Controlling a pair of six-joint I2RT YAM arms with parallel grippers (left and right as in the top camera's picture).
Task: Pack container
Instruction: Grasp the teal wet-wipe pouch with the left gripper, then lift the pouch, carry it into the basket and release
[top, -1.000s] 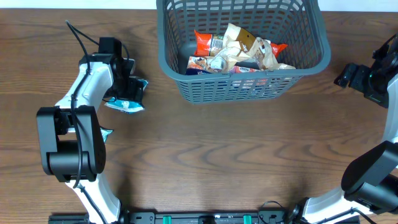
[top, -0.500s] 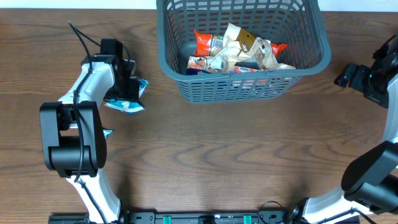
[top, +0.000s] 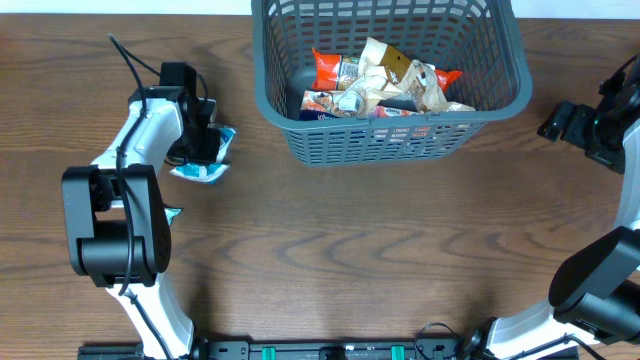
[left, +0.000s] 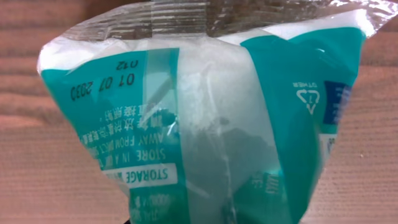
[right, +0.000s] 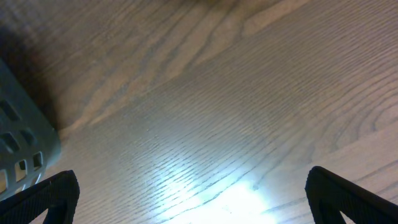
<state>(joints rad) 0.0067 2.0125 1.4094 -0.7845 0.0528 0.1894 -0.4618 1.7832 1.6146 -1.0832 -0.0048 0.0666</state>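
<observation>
Overhead, the container (top: 385, 142) sits at the top centre of the frame on the wooden table (top: 350, 250), its far edge cut off by the frame. Inside lies a loose heap of snack packets: a red one (top: 335, 70) to the left, a beige one (top: 385, 62) in the middle, and others too jumbled to tell apart.

To the upper left, the left gripper (top: 205, 143) is clamped on a teal-and-white packet (top: 203, 165), which lies well apart from the container's left wall with a strip of wood between them. In the left wrist view the packet (left: 205, 124) fills almost the whole frame and hides the fingers. Its print reads upside down, and its crimped clear seam runs along the top. A small sliver of teal (top: 172, 212) peeks out beside the left arm lower down; what it belongs to cannot be told.

At the right edge, the right gripper (top: 552, 122) hovers near the container's lower right corner. Its wrist view shows the fingers (right: 43, 198) spread wide at the two bottom corners, the wood between them, and a grey latticed corner of the container (right: 22, 146) at the left.
</observation>
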